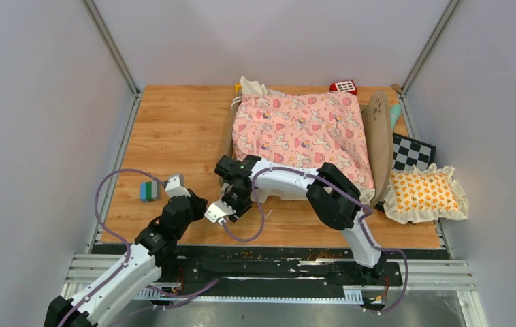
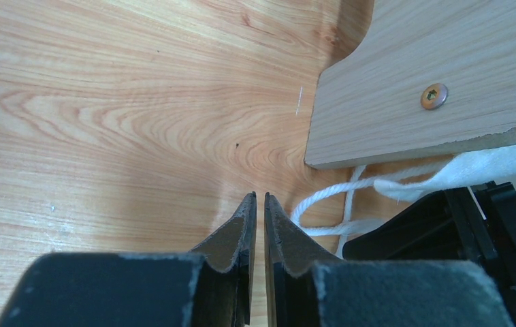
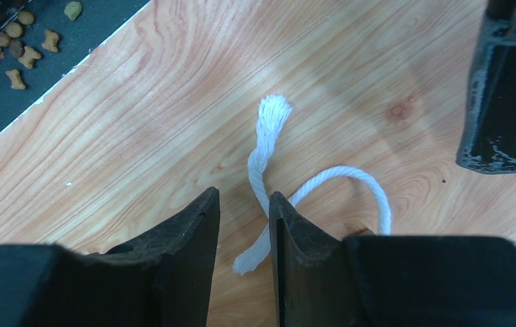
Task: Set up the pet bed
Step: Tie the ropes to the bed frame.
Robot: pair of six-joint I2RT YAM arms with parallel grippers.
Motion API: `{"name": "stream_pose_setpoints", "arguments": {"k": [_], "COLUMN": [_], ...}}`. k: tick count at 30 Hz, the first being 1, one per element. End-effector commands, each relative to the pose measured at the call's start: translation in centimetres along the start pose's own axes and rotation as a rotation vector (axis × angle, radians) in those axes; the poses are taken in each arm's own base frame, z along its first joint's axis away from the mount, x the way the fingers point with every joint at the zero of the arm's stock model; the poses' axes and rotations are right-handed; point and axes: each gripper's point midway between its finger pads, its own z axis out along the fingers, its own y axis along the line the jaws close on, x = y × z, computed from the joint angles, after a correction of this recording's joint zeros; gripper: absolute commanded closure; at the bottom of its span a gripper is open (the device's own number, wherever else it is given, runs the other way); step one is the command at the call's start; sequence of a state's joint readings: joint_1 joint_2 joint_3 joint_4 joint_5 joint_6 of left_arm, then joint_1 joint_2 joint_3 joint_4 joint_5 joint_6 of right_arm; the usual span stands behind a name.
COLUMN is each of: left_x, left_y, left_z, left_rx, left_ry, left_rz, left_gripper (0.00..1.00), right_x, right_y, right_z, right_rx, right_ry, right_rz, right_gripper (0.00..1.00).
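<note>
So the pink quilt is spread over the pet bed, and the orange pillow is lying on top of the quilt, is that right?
Not quite. The pink quilt is indeed spread over the pet bed, but the orange pillow is not on top of it. It lies off the bed, beside its right end, as the top external view shows.

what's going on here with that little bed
Both robot arms are at the near left corner of the light-wood pet bed frame, which carries the pink unicorn-print quilt. The right gripper is open, its fingers straddling a loose white cord lying on the wooden table without gripping it. The left gripper, nearly closed on nothing, points at the same corner. The orange-patterned frilled pillow lies right of the bed, not on it.
</note>
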State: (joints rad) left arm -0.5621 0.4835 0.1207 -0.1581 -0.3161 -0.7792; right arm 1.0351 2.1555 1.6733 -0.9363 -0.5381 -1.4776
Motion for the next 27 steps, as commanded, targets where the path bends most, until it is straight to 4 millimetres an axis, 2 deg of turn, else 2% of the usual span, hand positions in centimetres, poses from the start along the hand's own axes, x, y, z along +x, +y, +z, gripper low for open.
{"name": "stream_pose_setpoints", "arguments": {"k": [1, 8, 17, 27], "left_x": [-0.7, -0.5, -0.6, -0.4], "left_y": [-0.3, -0.1, 0.0, 0.2], "left_z": [0.0, -0.1, -0.2, 0.0], "left_rx": [0.004, -0.002, -0.001, -0.007], "left_ry": [-0.025, -0.024, -0.031, -0.029], "left_rz": [-0.013, -0.018, -0.027, -0.028], "left_gripper": [0.85, 0.85, 0.84, 0.81], "right_x": [-1.3, -1.2, -0.3, -0.2], "right_y": [-1.7, -1.7, 0.2, 1.5], "right_z": [-0.1, 1.0, 2.3, 3.9], "right_rx": [0.030, -0.012, -0.096, -0.187], "right_ry": [-0.040, -0.030, 0.000, 0.025], "right_rz": [-0.019, 0.001, 0.025, 0.053], "right_gripper": [0.66, 0.66, 0.67, 0.86]}}
